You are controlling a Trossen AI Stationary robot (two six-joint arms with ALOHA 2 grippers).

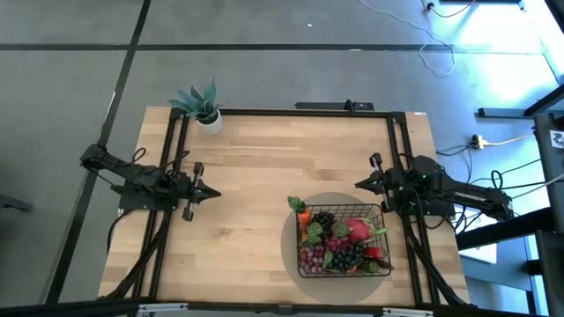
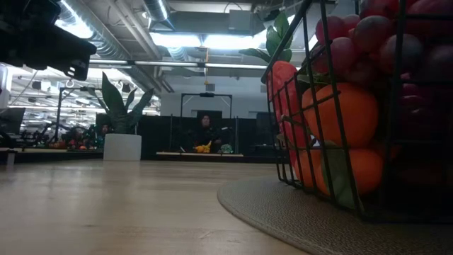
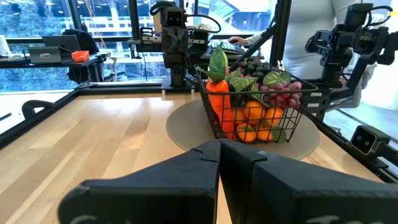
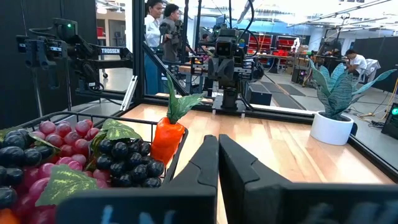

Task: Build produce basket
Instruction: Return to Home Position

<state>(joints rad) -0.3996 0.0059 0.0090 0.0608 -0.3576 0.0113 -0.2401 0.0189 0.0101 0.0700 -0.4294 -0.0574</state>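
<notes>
The black wire basket (image 1: 344, 239) stands on a round grey mat (image 1: 293, 251) near the table's front right, filled with produce (image 1: 339, 242): grape bunches, a carrot, oranges, a pink fruit. It also shows in the low view as basket (image 2: 333, 113), in the left wrist view as basket (image 3: 252, 112) and in the right wrist view as basket (image 4: 81, 155). My left gripper (image 1: 214, 193) hangs shut over the table's left side, far from the basket. My right gripper (image 1: 359, 184) hangs shut just beyond the basket's far right corner, touching nothing.
A potted blue-green plant (image 1: 201, 104) stands at the table's far left corner. Black frame rails (image 1: 282, 112) run along the table's far, left and right edges. Bare wood lies between the two arms. People stand in the room beyond the table.
</notes>
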